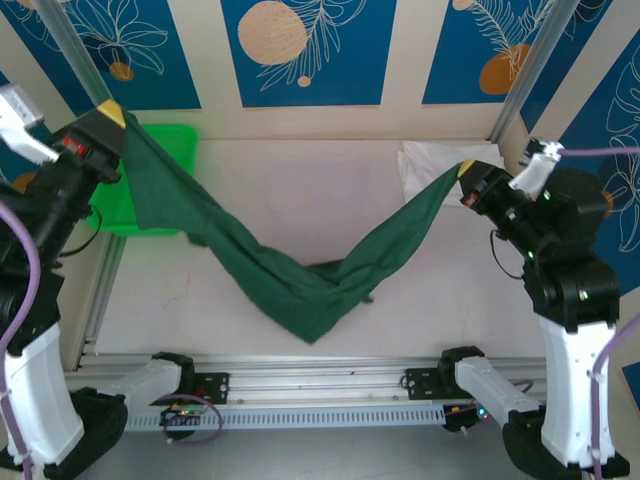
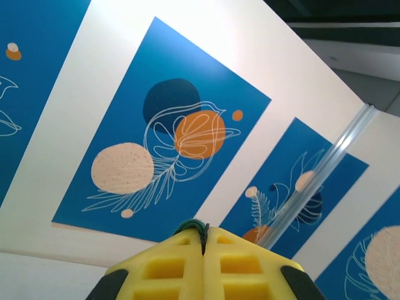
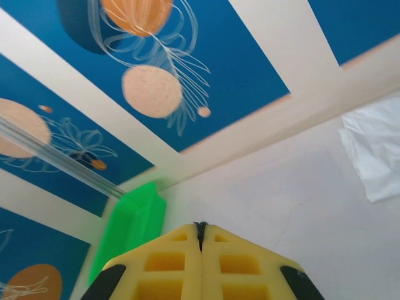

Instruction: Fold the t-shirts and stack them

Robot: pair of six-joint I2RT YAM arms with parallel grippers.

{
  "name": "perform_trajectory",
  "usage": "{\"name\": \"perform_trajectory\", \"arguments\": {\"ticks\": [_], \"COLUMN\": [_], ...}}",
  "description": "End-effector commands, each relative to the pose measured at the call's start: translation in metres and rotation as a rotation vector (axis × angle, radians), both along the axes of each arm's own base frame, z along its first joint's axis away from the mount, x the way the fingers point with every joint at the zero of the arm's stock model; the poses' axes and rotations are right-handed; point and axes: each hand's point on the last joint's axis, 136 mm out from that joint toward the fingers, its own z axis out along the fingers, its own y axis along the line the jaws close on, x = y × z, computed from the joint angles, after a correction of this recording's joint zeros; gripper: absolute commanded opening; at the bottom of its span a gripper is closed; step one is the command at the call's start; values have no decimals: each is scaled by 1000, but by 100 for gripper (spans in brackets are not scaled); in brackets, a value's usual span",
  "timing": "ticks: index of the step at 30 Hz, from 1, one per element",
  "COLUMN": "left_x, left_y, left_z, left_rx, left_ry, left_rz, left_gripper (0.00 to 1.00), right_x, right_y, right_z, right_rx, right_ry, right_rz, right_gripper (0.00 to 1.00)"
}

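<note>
Left gripper (image 1: 113, 116) and right gripper (image 1: 466, 170) are clamping the dark green t-shirt (image 1: 290, 278), seen sagging from above, the right wrist also showing the white t-shirt (image 3: 375, 147)

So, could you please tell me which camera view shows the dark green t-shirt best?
Top external: the dark green t-shirt hangs between the left gripper and the right gripper, its middle sagging above the table. The left wrist view catches a green sliver between closed fingers; the right wrist view, a dark line too thin to identify.
</note>
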Motion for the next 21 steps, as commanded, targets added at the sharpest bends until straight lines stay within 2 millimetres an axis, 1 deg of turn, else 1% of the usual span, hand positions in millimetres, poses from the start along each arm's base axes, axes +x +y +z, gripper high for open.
{"name": "perform_trajectory", "arguments": {"ticks": [1, 2, 3, 4, 6, 7, 8, 9, 10, 11, 12, 13, 14, 15, 16, 17, 18, 19, 20, 21], "left_x": [94, 121, 150, 174, 233, 256, 285, 309, 324, 339, 346, 347, 346, 343, 341, 335, 329, 321, 309, 297], "left_y": [-8, -10, -15, -17, -26, -29, -27, -22, -20, -19, -22, -24, -26, -29, -33, -36, -37, -38, -41, -43], "left_z": [-64, -86, -112, -137, -201, -225, -255, -280, -304, -329, -348, -365, -379, -388, -390, -391, -380, -378, -374, -370], "left_rx": [9, 21, 37, 48, 75, 91, 119, 149, 176, 191, 184, 175, 178, 197, 220, 239, 241, 239, 223, 185], "left_ry": [252, 322, 398, 466, 624, 677, 743, 799, 852, 894, 924, 962, 1002, 1033, 1043, 1055, 1034, 1027, 1009, 980], "left_rz": [54, 68, 77, 87, 106, 116, 160, 208, 234, 248, 225, 212, 204, 198, 190, 188, 194, 194, 192, 189], "left_gripper": [0, 0, 0, 0, 0, 0, 0, 0, 21, 48, 58, 70, 77, 79, 81, 82, 84, 84, 84, 84], "right_x": [67, 88, 108, 125, 162, 175, 189, 199, 205, 209, 209, 206, 203, 200, 194, 186, 176, 168, 155, 142], "right_y": [1, 0, -1, -3, -12, -16, -24, -36, -43, -47, -43, -38, -31, -26, -22, -19, -13, -3, 12, 32], "right_z": [-57, -80, -107, -130, -188, -212, -243, -269, -291, -312, -327, -333, -332, -326, -320, -315, -306, -297, -293, -287], "right_rx": [-82, -108, -137, -164, -221, -240, -265, -282, -273, -238, -185, -148, -133, -134, -131, -117, -92, -70, -50, -36], "right_ry": [192, 259, 337, 402, 552, 616, 704, 789, 861, 933, 992, 1010, 984, 924, 883, 850, 814, 776, 739, 690], "right_rz": [-27, -39, -51, -68, -120, -136, -163, -208, -228, -222, -191, -165, -138, -126, -120, -113, -95, -59, -6, 66], "right_gripper": [0, 0, 0, 0, 0, 0, 0, 9, 29, 46, 50, 51, 57, 67, 74, 76, 76, 76, 76, 75]}}
